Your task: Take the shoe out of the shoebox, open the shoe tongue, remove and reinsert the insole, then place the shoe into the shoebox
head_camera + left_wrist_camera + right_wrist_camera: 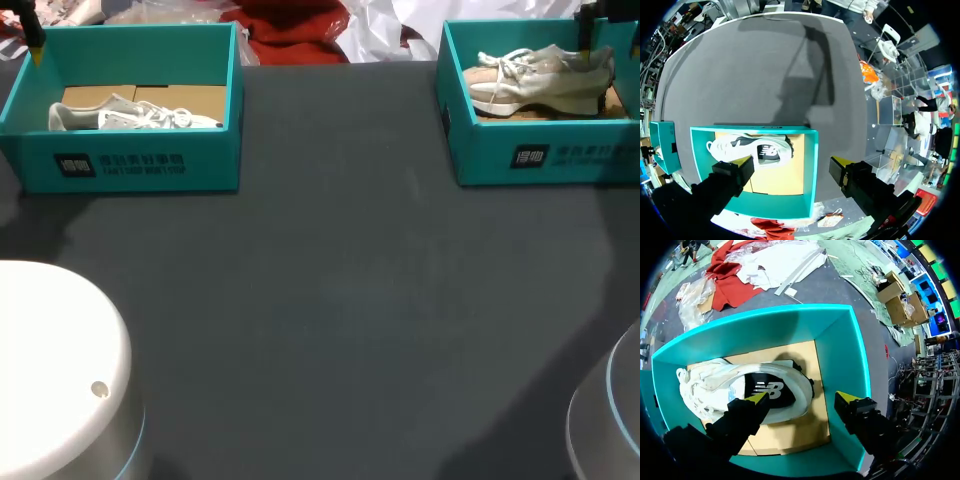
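Teal cardboard forms both shoeboxes on the dark grey table (pixel 330 300). In the head view the left shoebox (pixel 140 165) sits at about ten o'clock and the right shoebox (pixel 530 155) at about two o'clock, well apart. Each holds one shoe on a brown cardboard floor.

The white shoe (pixel 130 117) lies low in the left shoebox, along its near wall. The left gripper (pixel 793 161) hangs above that box with its fingers spread wide and nothing between them. Seen from the left wrist, one yellow tip lines up over the shoe's dark side patch, while the other sits out past the box's side wall. I see no contact with shoe or box.

The cream shoe (pixel 540 80) rests upright in the right shoebox, sole down. The right gripper (pixel 801 397) hovers over this box, fingers likewise parted and holding nothing. From the right wrist, one tip lines up over the shoe's dark logo patch and the other over the teal wall, so the heel end lies partly under the gap.
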### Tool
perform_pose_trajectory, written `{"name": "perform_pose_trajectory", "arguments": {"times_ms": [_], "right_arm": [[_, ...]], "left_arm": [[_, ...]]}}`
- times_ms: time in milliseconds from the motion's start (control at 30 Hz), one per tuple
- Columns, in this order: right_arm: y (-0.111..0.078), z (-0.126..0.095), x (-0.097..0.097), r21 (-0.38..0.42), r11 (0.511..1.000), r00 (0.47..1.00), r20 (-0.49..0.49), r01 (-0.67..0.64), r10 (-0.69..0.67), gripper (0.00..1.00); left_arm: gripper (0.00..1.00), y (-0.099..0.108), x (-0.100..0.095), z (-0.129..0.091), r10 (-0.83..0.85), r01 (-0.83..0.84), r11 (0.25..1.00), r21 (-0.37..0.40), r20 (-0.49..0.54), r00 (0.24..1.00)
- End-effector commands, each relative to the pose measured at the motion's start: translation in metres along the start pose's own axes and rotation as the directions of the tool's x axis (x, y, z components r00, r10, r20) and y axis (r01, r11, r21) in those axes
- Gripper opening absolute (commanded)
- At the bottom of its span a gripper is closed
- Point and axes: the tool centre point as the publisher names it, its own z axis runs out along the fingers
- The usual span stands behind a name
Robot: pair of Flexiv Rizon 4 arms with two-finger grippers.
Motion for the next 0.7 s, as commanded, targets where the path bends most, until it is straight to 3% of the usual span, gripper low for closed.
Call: {"name": "perform_pose_trajectory", "arguments": {"times_ms": [33,100,200,433,700], "right_arm": [[0.009,0.016,0.0,0.047,0.999,1.0,-0.017,0.006,-0.005,0.85],[0.009,0.019,0.0,0.055,0.998,1.0,-0.026,0.014,-0.012,0.82],[0.009,0.025,0.0,0.071,0.997,0.999,-0.039,0.02,-0.018,0.85],[0.009,0.036,0.0,0.103,0.993,0.997,-0.065,0.051,-0.045,0.78],[0.008,0.044,0.0,0.125,0.989,0.995,-0.083,0.073,-0.063,0.56]], "left_arm": [[1.0,0.0,0.0,0.0,0.001,-0.001,1.0,0.0,-0.001,1.0],[1.0,0.0,0.0,0.0,0.001,-0.001,1.0,0.0,-0.001,1.0],[1.0,0.0,0.0,0.0,0.001,-0.001,1.0,0.0,-0.001,1.0],[1.0,0.0,0.0,0.0,0.001,-0.001,1.0,0.0,-0.001,1.0],[1.0,0.0,0.0,0.0,0.001,-0.001,1.0,0.0,-0.001,1.0]]}}
